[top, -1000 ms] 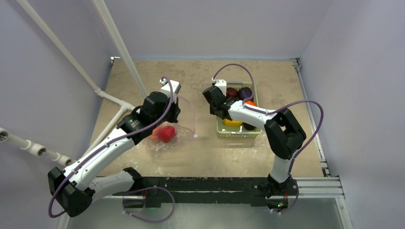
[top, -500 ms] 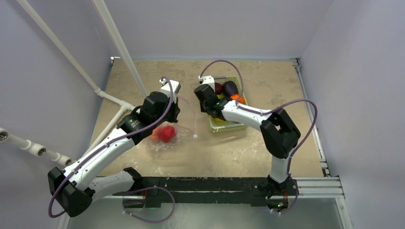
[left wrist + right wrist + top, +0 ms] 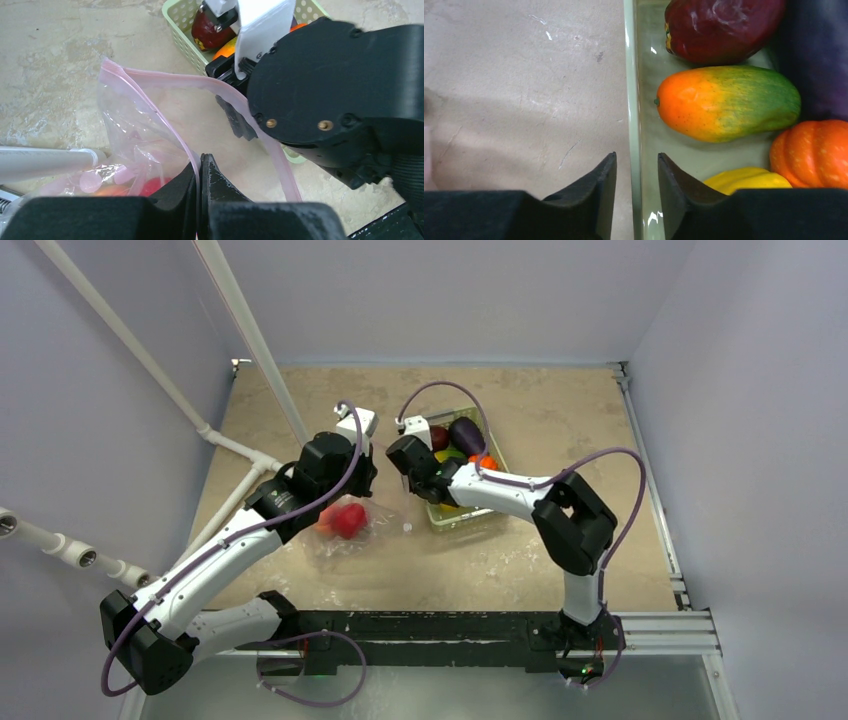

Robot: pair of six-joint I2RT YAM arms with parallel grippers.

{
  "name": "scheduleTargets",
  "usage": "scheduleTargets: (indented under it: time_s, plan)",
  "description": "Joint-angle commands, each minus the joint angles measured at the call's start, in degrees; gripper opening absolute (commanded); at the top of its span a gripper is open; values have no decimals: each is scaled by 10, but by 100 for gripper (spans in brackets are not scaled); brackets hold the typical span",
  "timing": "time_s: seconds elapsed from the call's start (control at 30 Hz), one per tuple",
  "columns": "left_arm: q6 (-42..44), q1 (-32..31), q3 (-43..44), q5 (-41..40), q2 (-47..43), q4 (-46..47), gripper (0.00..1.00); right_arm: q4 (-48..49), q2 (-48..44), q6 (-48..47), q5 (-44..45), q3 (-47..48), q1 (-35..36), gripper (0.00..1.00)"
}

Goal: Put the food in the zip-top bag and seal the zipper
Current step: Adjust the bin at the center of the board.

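Early stage: left claw [image 3: 200, 167] pinches open zipper [image 3: 172, 80] of zip-top bag [image 3: 125, 130], red food [image 3: 349, 521], perhaps two pieces, beneath it; right claw [image 3: 636, 167], narrowly parted, straddles basket [image 3: 632, 75] wall, remaining food [image 3: 729, 102] beside it.

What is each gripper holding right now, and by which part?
The left gripper pinches the zip-top bag by the pink zipper strip at its mouth. The right gripper grips nothing: its jaws are open, straddling the wall of the green basket.
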Motion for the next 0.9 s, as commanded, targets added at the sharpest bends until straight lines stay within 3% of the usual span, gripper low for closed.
scheduleTargets:
  time_s: [0.0,0.2,0.43,0.57,0.87]
  plan:
    - [9,0,3,-3,-16,19,0,-30,-57,31,24,37,3,42]
    - [10,0,3,-4,-17,19,0,-66,-92,54,64,44,2,56]
    - [10,0,3,-4,-18,19,0,-101,-130,71,97,38,-19,64]
    - [10,0,3,-4,-17,19,0,-105,-155,74,101,19,-38,79]
    - [10,0,3,-4,-15,19,0,-75,-205,80,69,-43,-103,93]
